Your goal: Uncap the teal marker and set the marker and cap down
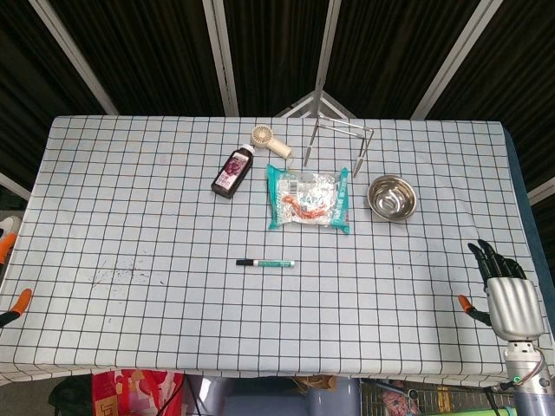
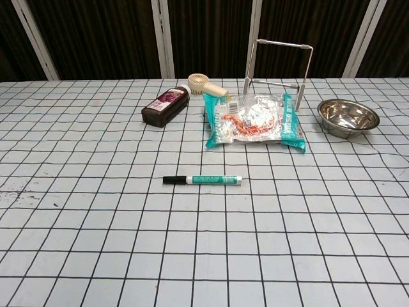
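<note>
The teal marker (image 1: 265, 263) lies flat near the middle of the checked tablecloth, its black cap on the left end; in the chest view the marker (image 2: 202, 180) is alone with no hand near it. My right hand (image 1: 506, 290) hovers at the table's right front edge, far right of the marker, fingers spread and holding nothing. Of my left hand only two orange fingertips show at the far left edge, so how its fingers lie is hidden. Neither hand appears in the chest view.
Behind the marker lie a teal-edged snack packet (image 2: 254, 121), a dark bottle (image 2: 164, 106) on its side and a small cream fan (image 2: 206, 86). A wire rack (image 2: 278, 70) stands at the back, with a steel bowl (image 2: 347, 116) to its right.
</note>
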Action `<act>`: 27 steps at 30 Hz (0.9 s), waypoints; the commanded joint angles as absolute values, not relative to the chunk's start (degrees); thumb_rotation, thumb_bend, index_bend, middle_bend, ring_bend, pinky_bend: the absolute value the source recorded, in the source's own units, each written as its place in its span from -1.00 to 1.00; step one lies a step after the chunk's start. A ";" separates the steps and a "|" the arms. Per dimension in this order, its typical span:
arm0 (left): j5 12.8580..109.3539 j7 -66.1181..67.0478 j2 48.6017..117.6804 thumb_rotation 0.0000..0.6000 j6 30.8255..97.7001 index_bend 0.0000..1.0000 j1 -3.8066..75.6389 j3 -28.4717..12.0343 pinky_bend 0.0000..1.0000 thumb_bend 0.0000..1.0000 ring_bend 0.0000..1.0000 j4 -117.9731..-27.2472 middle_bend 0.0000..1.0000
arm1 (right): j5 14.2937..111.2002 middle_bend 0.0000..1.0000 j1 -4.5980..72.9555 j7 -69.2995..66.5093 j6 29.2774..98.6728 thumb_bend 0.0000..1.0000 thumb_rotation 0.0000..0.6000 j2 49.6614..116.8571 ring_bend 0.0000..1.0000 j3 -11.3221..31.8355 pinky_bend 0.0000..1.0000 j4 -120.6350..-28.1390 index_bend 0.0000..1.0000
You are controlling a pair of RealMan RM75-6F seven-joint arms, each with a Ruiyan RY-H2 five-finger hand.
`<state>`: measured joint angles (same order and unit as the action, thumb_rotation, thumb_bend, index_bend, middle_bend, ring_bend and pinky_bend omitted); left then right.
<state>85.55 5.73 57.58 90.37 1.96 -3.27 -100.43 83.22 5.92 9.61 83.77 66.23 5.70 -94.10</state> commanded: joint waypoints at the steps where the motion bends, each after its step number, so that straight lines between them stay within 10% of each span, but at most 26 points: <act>1: 85.05 5.53 58.21 1.00 90.05 -0.86 1.96 -3.29 -1.00 -0.11 -1.00 -99.23 -1.00 | 83.34 -0.77 5.99 10.22 83.84 -0.52 1.00 66.23 -0.57 5.65 -0.54 -94.38 -0.72; 27: 87.56 3.58 57.57 1.00 92.21 -0.84 0.70 -2.69 -1.00 -0.11 -1.00 -99.95 -1.00 | 82.27 -0.77 8.17 13.10 82.54 -0.52 1.00 66.57 -0.59 7.16 -0.54 -99.64 -0.71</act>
<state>87.50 3.58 57.63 92.15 0.73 -2.72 -99.90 82.55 7.95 13.06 82.77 66.37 6.96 -99.50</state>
